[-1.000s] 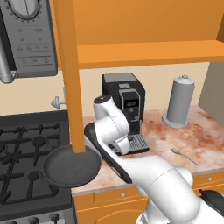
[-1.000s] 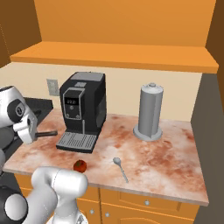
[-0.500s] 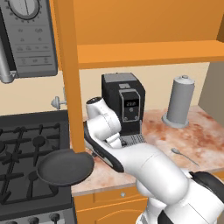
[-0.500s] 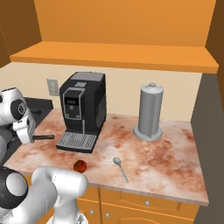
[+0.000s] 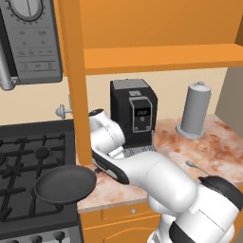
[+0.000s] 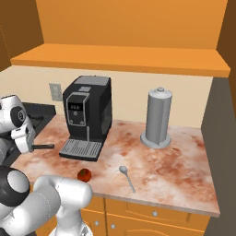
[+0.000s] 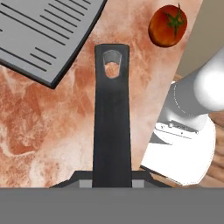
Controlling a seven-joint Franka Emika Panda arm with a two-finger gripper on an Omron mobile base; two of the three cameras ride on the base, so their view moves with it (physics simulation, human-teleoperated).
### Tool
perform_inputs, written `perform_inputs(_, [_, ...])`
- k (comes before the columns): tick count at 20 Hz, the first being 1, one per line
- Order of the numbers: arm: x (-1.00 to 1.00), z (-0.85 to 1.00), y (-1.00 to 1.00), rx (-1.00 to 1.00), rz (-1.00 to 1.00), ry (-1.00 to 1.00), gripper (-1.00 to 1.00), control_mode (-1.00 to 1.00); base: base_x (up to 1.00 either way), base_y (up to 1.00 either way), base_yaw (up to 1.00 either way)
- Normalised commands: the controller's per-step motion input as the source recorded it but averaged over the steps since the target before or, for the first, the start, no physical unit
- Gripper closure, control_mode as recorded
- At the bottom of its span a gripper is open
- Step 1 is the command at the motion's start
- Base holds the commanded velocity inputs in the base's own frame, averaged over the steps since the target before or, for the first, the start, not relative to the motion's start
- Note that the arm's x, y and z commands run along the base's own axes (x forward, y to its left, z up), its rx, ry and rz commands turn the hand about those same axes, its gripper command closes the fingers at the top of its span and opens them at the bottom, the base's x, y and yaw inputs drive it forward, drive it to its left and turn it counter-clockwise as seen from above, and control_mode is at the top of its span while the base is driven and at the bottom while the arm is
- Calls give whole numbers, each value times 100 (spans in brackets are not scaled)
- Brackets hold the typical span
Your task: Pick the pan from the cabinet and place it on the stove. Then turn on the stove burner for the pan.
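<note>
The pan [image 5: 64, 184] is out of the cabinet [image 5: 76, 71] and held in the air by its long handle, which the claw [image 7: 112, 183] pinches narrowly. It hovers over the right edge of the stove [image 5: 28, 166], partly over the front left corner of the desk [image 5: 209, 147]. I judge the fetching done; setting the pan on a stove burner [image 5: 42, 153] and turning a knob remain.

The arm [image 5: 156, 178] is glossy white, built of rounded, bulbous segments with dark grey to black bands at its joints; a black strip runs along one link.
</note>
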Motion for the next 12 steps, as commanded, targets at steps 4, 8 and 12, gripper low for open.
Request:
perform_inputs(4, [0, -12, 6, 0, -2, -1, 100, -100, 0, 0, 0])
perform_inputs(8, [0, -9, 4, 0, -3, -5, 100, -100, 0, 0, 0])
perform_inputs(12, [0, -8, 7, 0, -3, -5, 100, -100, 0, 0, 0])
